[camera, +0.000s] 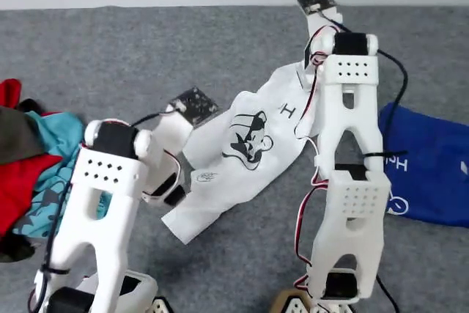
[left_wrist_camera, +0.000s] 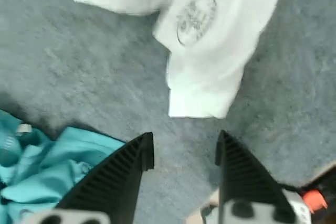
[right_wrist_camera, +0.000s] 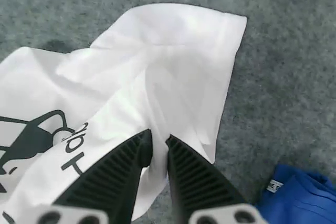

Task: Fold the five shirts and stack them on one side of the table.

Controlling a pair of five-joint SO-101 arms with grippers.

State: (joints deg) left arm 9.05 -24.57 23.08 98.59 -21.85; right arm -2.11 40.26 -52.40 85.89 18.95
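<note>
From above: white shirt (camera: 249,155) sprawled askew mid-tabletop (camera: 146,56), blue shirt (camera: 432,170) off to the right, heap of teal, red and dark shirts (camera: 29,166) at the left edge.

From the left wrist: left gripper (left_wrist_camera: 184,148), fingers spread and empty, above bare tabletop just short of a white hem corner, likely set for a grasp.

From the right wrist: right gripper (right_wrist_camera: 159,142), fingers pinched on a fold of the white shirt, probably to pull it flat.

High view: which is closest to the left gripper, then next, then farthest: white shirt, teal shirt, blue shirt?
1. White shirt, right beside the left gripper.
2. Teal shirt, in the pile at the left.
3. Blue shirt, far right.
</note>
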